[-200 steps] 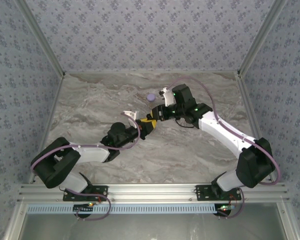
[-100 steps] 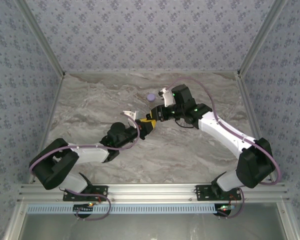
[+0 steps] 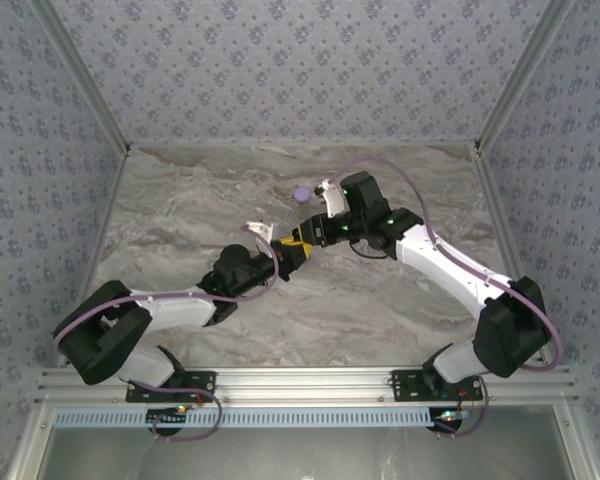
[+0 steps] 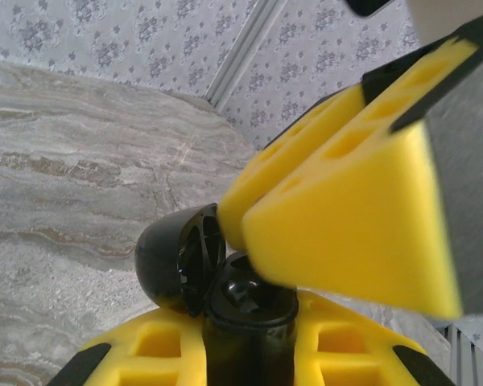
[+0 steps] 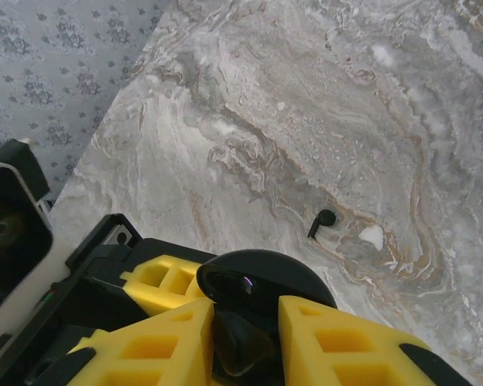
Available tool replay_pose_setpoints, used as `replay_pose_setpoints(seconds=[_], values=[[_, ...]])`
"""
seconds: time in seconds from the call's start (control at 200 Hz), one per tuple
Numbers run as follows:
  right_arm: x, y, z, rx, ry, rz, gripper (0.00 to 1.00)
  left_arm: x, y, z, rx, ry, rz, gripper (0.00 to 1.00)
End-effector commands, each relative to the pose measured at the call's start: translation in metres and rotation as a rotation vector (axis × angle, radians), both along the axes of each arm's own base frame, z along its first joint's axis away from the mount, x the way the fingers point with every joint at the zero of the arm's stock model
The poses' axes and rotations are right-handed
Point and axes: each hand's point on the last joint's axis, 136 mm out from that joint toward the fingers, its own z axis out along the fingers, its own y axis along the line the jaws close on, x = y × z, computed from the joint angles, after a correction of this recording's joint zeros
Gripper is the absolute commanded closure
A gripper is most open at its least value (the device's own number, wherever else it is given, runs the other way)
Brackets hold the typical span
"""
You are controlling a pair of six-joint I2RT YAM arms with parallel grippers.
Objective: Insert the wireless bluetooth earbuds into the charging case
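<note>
My left gripper (image 4: pixel 248 347) is shut on the charging case (image 4: pixel 246 326), a small round black puck held upright with its lid (image 4: pixel 174 261) hinged open to the left. One black earbud (image 4: pixel 243 293) lies in the case's seat. My right gripper (image 5: pixel 245 342) hovers right over the case (image 5: pixel 267 277); its yellow fingers (image 5: pixel 350 346) stand slightly apart around that earbud (image 5: pixel 238 347). A second earbud (image 5: pixel 322 219) lies loose on the marble beyond. From above, both grippers (image 3: pixel 292 252) (image 3: pixel 312 235) meet at mid-table.
A pale lilac disc (image 3: pixel 301 194) lies on the marble table (image 3: pixel 180 210) just behind the right gripper. Patterned walls close in the back and both sides. A small white fleck (image 5: pixel 371 236) sits beside the loose earbud.
The right gripper's fingers have parted a little over the case. Both arms have stayed almost in place, the left one shifting only slightly.
</note>
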Motion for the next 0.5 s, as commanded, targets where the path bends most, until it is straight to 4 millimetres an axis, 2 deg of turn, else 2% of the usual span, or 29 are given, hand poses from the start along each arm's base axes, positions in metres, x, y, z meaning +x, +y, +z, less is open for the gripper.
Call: replay_pose_setpoints(seconds=[0.0, 0.13, 0.285, 0.495], values=[[-0.006, -0.006, 0.000, -0.033, 0.001, 0.000, 0.69, -0.005, -0.007, 0.044, -0.057, -0.126, -0.033, 0.87], [-0.006, -0.007, 0.002, -0.040, -0.004, -0.006, 0.65, -0.007, -0.009, 0.044, -0.053, -0.135, -0.038, 0.87], [-0.008, -0.009, 0.007, -0.044, -0.018, -0.011, 0.65, -0.006, -0.008, 0.041, -0.040, -0.130, -0.030, 0.87], [-0.009, -0.011, 0.014, -0.036, -0.038, -0.012, 0.72, -0.006, -0.008, 0.041, -0.034, -0.134, -0.029, 0.87]])
